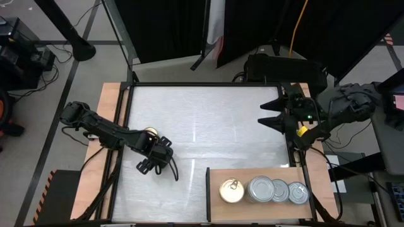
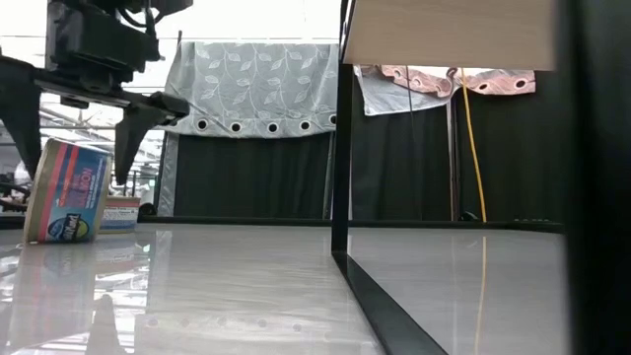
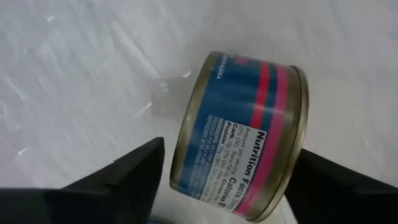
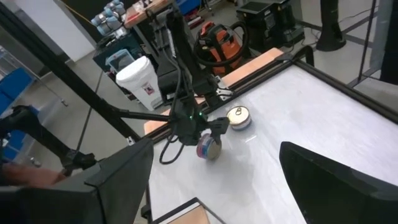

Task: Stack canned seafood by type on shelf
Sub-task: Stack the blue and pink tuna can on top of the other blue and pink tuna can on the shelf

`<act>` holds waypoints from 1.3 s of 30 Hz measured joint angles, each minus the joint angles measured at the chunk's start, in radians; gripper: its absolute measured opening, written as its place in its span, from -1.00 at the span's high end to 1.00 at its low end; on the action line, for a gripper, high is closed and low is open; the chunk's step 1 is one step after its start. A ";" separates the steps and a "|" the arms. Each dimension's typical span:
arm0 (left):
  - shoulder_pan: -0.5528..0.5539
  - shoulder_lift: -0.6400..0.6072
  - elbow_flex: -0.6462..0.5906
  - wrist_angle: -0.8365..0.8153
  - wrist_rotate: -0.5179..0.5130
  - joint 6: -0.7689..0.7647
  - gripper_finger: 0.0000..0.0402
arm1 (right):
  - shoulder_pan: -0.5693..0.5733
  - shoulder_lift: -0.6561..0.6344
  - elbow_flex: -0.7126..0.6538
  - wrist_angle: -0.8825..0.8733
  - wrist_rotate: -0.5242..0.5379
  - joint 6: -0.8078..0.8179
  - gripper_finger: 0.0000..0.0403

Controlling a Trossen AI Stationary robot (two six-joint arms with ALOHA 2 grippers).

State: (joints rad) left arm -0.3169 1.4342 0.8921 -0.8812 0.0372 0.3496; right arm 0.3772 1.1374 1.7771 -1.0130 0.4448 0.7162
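We see left gripper (image 1: pixel 153 162) lower left, fingers spread around a tilted blue-label can (image 3: pixel 239 134) on the worktop (image 1: pixel 208 126) | right gripper (image 1: pixel 270 115) upper right, spread, empty | four cans on shelf (image 1: pixel 265 178), lower right.

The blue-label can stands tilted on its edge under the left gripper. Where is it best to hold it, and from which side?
Probably grip the can across its two flat ends, coming from above. It rests tilted on its rim, so the flat ends face sideways, while the curved label wall could roll or slip. The left gripper straddles it this way, fingers open.
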 joint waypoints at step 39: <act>0.135 0.003 0.768 0.777 -0.251 -1.280 0.04 | -0.001 0.015 0.000 0.379 -0.006 -1.009 -0.69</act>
State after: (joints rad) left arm -0.1818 1.4371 1.6596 -0.1038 -0.2133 -0.9305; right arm 0.3764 1.1522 1.7767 -0.6345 0.4386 -0.2932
